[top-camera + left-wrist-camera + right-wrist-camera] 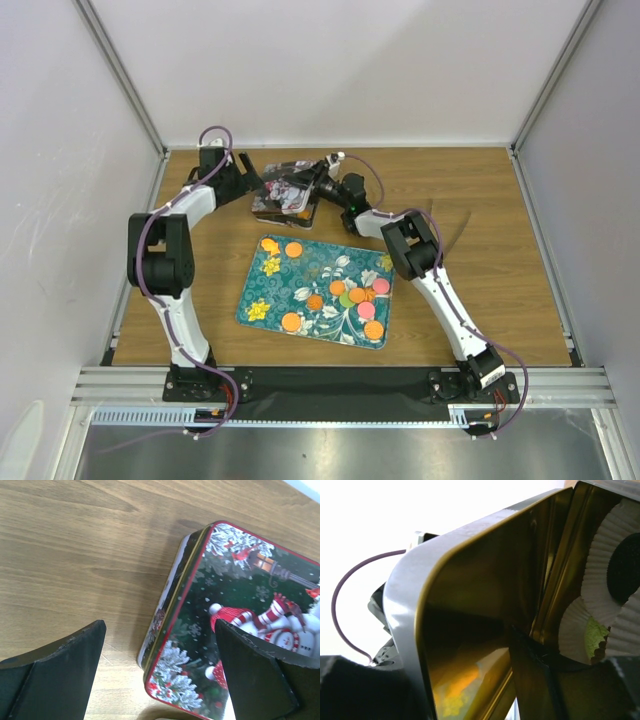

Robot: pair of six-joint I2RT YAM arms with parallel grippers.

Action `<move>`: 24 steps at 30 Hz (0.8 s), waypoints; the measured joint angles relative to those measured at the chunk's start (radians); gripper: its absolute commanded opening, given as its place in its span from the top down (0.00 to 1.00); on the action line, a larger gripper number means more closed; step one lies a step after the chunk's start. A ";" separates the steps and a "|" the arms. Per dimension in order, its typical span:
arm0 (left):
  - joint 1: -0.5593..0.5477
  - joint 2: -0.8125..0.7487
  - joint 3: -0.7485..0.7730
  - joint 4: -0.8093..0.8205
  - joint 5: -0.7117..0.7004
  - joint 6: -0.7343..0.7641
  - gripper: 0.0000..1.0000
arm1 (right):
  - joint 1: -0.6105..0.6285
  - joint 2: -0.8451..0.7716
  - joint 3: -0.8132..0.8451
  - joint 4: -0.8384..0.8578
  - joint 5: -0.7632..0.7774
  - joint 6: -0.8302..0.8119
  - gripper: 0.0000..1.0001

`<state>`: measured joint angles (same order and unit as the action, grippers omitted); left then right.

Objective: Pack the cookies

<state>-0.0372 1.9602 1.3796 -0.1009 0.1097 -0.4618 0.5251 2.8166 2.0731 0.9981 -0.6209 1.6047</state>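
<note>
Right gripper first: its fingers straddle the rim of the tin lid. The lid stands tilted up with nothing else bearing it, so I judge them clamped on that rim (the contact itself is too dark to see in the wrist view). Left gripper is spread wide, one finger over bare table and the other over the snowman print, touching nothing that I can see.

Nearest you, most of the cookies lie loose on the flowered tray, so packing looks barely begun. Beyond it sits the tin, and inside it white paper cups already hold a black cookie and a green cookie.

Grip the rim squarely and carry the lid up and away in one slow arc. Mind the cups just behind it, since a scrape could spill them. If the base starts to lift, bring the left fingers onto the tin's wall to steady it.

Your arms rise from their bases at the near edge and bow outward round the tray. They meet at the far end, wrists facing each other over the tin.
</note>
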 measured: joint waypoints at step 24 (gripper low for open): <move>-0.087 0.088 0.122 -0.108 -0.039 0.037 0.04 | -0.045 -0.116 -0.196 0.041 -0.016 0.004 0.64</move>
<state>-0.1242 2.0480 1.5017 -0.2085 0.0704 -0.4244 0.4805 2.7003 1.8774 1.0393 -0.6369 1.6089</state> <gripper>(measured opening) 0.955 0.521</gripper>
